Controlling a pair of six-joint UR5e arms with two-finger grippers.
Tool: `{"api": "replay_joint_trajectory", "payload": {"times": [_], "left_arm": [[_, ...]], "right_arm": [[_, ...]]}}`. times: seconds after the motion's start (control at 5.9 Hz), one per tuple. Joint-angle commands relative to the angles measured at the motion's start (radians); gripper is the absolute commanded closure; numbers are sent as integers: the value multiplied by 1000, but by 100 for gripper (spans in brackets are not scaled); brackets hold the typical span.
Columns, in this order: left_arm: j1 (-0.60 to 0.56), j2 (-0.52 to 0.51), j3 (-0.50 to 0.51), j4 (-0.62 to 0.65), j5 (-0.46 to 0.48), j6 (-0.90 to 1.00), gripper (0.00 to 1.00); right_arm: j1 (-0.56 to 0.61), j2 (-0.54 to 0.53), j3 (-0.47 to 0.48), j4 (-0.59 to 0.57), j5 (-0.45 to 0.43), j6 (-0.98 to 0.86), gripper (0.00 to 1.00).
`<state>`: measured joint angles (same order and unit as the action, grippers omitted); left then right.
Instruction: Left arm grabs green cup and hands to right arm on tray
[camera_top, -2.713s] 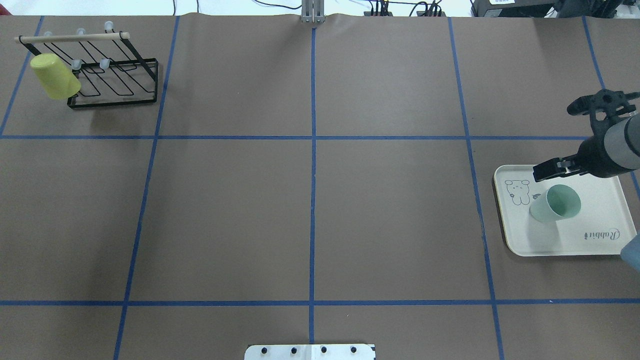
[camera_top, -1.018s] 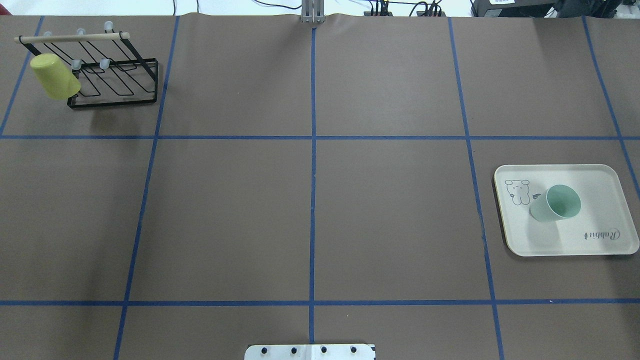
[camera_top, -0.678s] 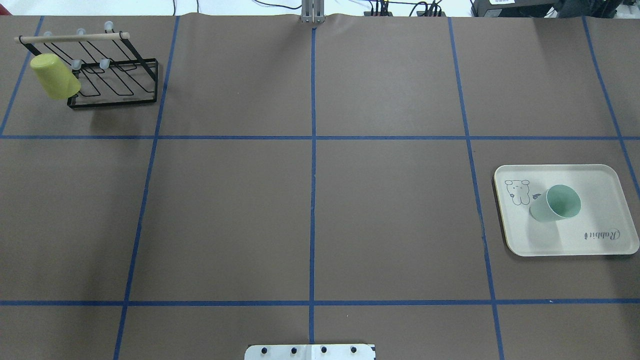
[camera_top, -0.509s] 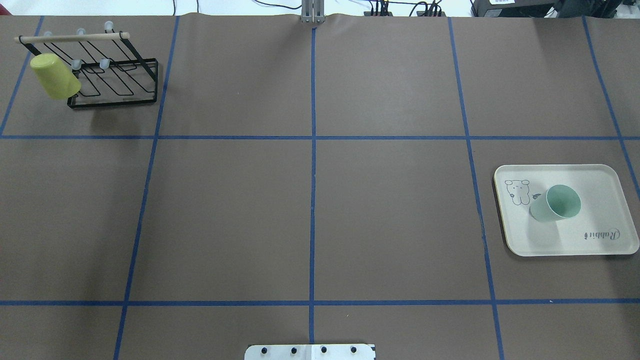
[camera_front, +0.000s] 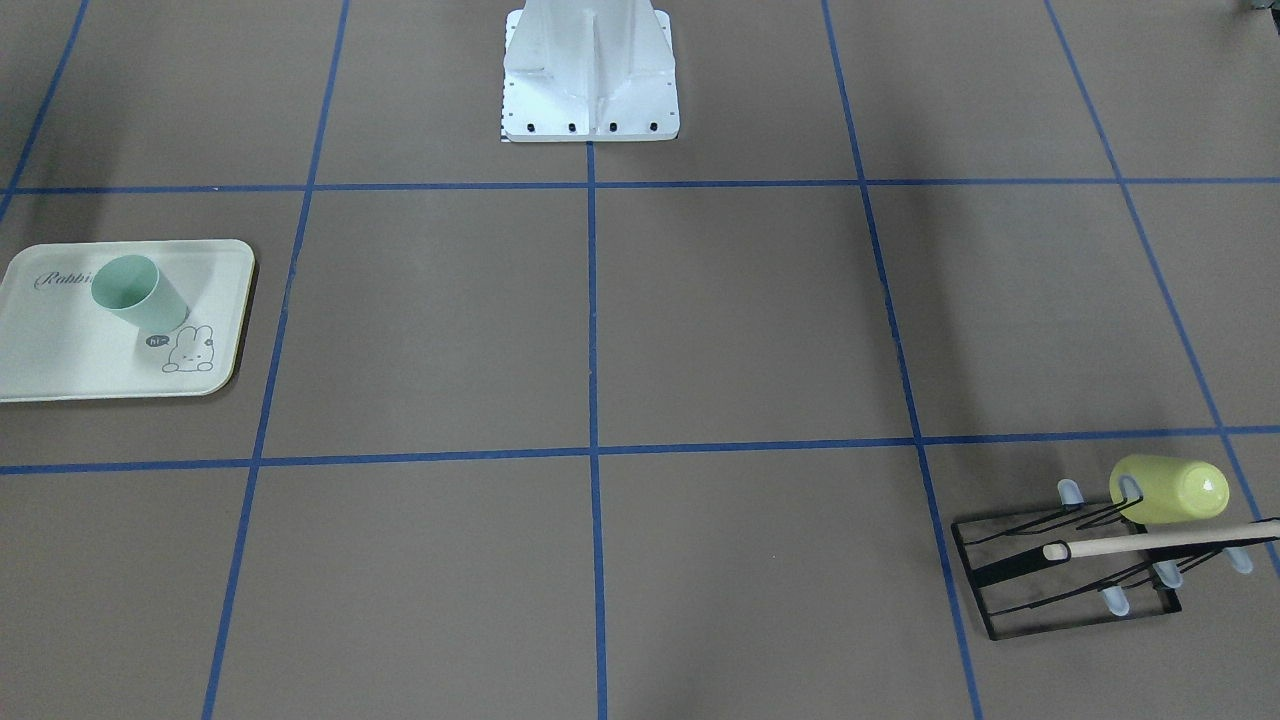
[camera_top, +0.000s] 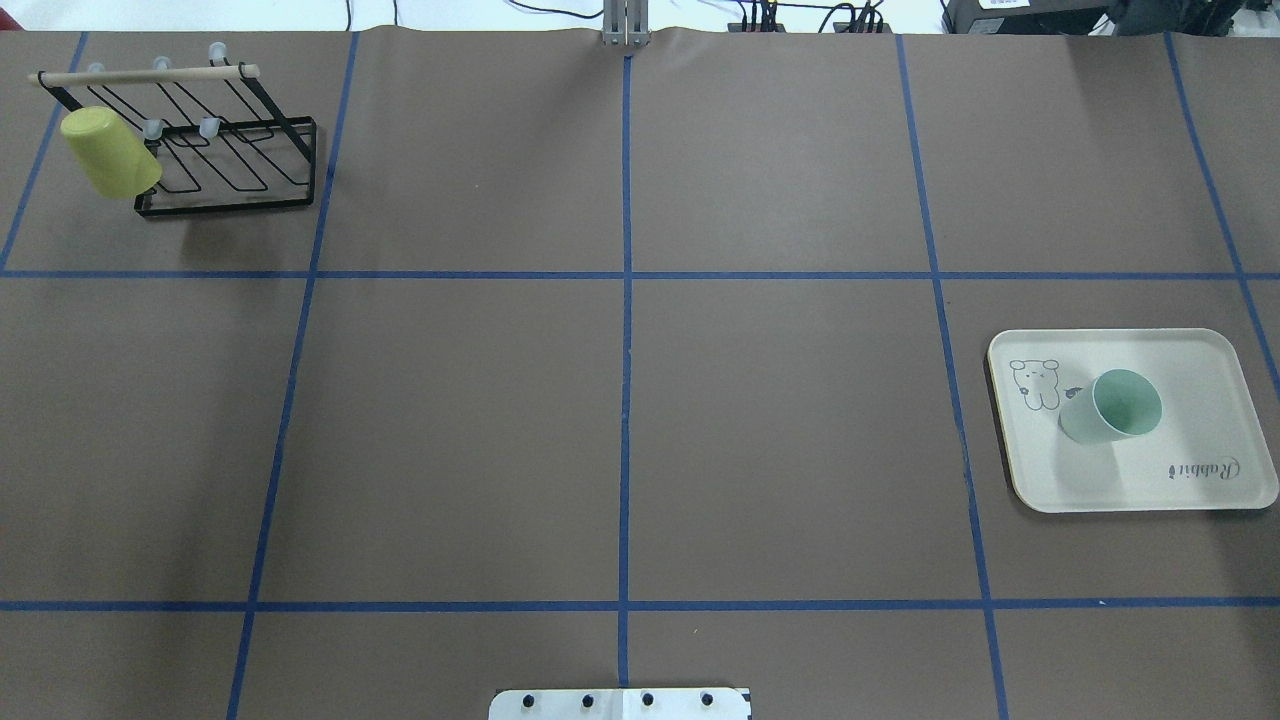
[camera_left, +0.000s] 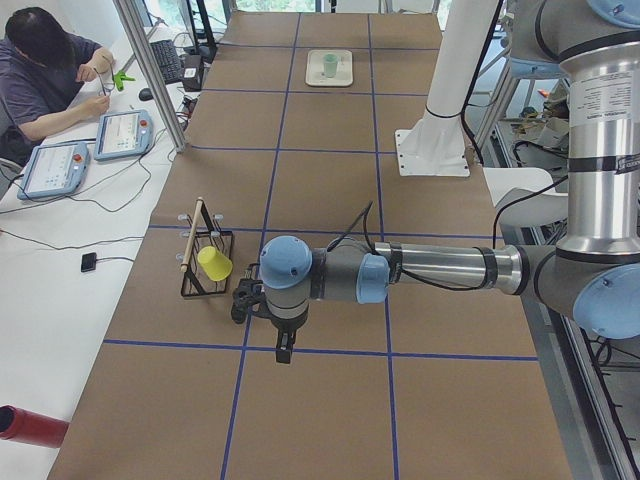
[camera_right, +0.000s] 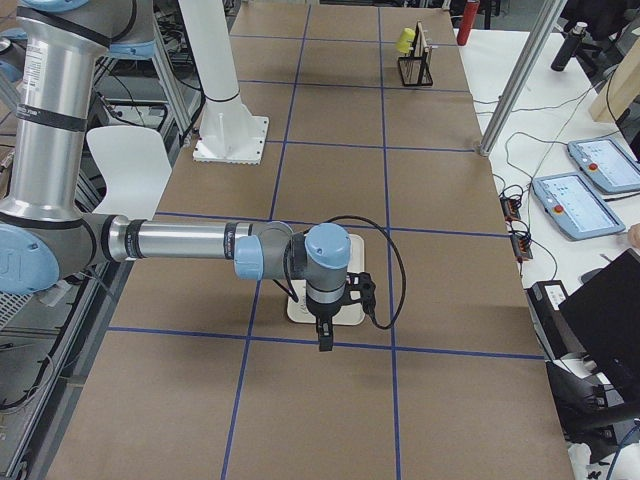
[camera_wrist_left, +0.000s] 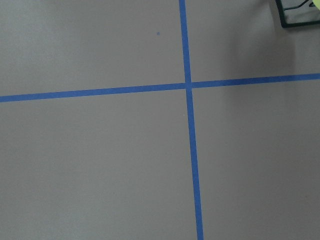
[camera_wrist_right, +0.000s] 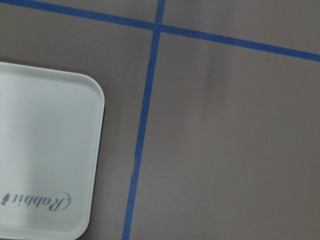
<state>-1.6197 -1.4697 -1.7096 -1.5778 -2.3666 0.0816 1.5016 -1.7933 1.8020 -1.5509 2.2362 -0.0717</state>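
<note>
Surface: brown paper is covering the table (camera_top: 450, 420), with blue tape lines dividing it into squares; a person (camera_left: 45, 70) is sitting at a side bench with tablets.
Progress: by my reading the job is looking finished, since the cup (camera_top: 1110, 408) is standing on the tray (camera_top: 1200, 350) with nothing touching it; only parking the arms seems to be remaining.
Cup: it is sitting upright, mouth up, near the tray's middle, just beside the bunny drawing.
Tray: it is lying at the robot's right end of the table and holding the cup alone.
Rack: a black wire rack (camera_top: 225, 190) is standing in the far left corner, carrying a yellow-green cup (camera_top: 108, 152) tipped on a prong.
Left arm: the left arm (camera_left: 430, 268) is reaching out level above the table near the rack, the left gripper (camera_left: 285, 348) pointing down, well apart from the cup; whether its fingers are apart or together I cannot tell.
Right arm: the right arm (camera_right: 180, 240) is hanging by the tray's edge, the right gripper (camera_right: 323, 338) pointing down; its finger spacing cannot be told either.
</note>
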Motion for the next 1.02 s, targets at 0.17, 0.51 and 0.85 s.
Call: {"api": "replay_joint_trajectory", "payload": {"times": [0.17, 0.51, 0.85], "left_arm": [[3, 0, 7, -1, 4, 1, 0], [3, 0, 13, -1, 4, 0, 0], [1, 2, 13, 1, 4, 0, 0]], "right_arm": [[-7, 0, -1, 0, 0, 1, 0], [-9, 0, 5, 2, 3, 0, 0], [-17, 6, 11, 18, 11, -6, 0]]}}
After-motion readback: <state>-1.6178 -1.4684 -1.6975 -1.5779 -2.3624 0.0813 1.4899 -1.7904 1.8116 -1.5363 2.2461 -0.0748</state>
